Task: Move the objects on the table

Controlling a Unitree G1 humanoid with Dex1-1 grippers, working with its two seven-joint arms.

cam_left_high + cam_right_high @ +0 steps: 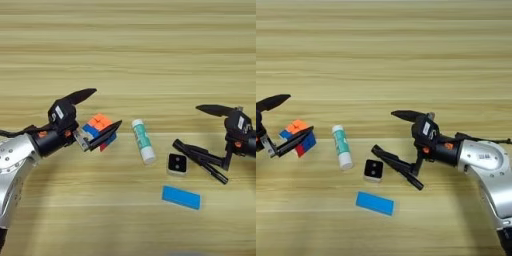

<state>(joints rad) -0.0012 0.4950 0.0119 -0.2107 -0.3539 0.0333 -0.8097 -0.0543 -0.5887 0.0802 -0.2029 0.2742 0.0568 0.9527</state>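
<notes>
The multicoloured puzzle cube (98,125) sits on the wooden table (130,50) at the left, below my open left gripper (107,107). The lower finger hides part of the cube's front side. The white-and-green glue stick (143,141) lies just right of the cube. A tiny black-and-white square piece (177,164) rests further right, and the flat bright-blue block (181,197) lies nearer the front edge. My right gripper (383,131) stands open with nothing in it, and its lower finger's tip is just right of the square piece.
Bare wood fills the far half of the table (386,50). Both silver forearms come in from the lower corners, left forearm (12,160) and right forearm (486,160).
</notes>
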